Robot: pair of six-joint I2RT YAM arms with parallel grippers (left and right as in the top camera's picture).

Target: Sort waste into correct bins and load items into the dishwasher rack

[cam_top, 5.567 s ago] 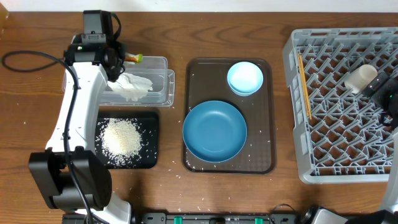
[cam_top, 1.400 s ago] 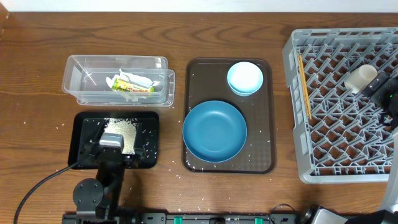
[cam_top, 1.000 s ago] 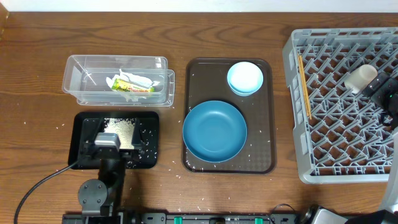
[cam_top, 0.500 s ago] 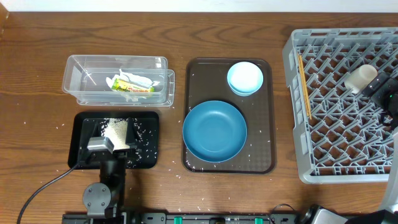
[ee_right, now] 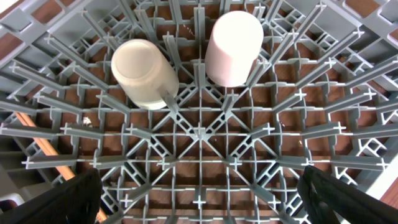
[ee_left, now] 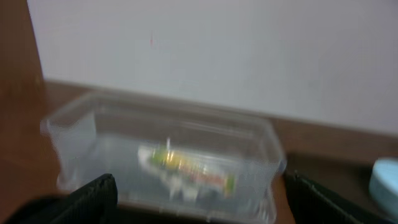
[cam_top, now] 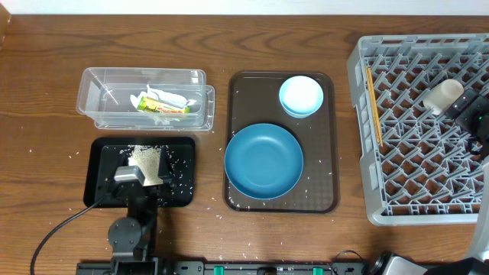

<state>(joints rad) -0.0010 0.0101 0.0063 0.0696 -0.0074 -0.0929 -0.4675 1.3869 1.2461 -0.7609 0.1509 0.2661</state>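
at the table's near-left corner the left gripper (ee_left: 202, 200) hangs released, fingers spread wide and holding nothing, over the near half of the black tray (cam_top: 98, 195). the rice pile (cam_top: 147, 159) sits toward that tray's far edge, with stray grains on the wood around it. a narrow strip of bare table separates it from the clear container (cam_top: 90, 107) beyond, where the tissue and wrapper (cam_top: 162, 103) lie. mid-table, the brown serving tray (cam_top: 322, 195) carries the dark-blue bowl (cam_top: 263, 161) at its near end and the light-blue bowl (cam_top: 301, 95) in its far-right corner, with open wood on both sides. at the right edge, the rack (cam_top: 361, 153) holds the chopsticks (cam_top: 374, 107) along its left wall and the white cup (ee_right: 144, 73) beside the pink cup (ee_right: 232, 48). the right gripper (ee_right: 202, 199) hovers released over the lattice, short of both cups.
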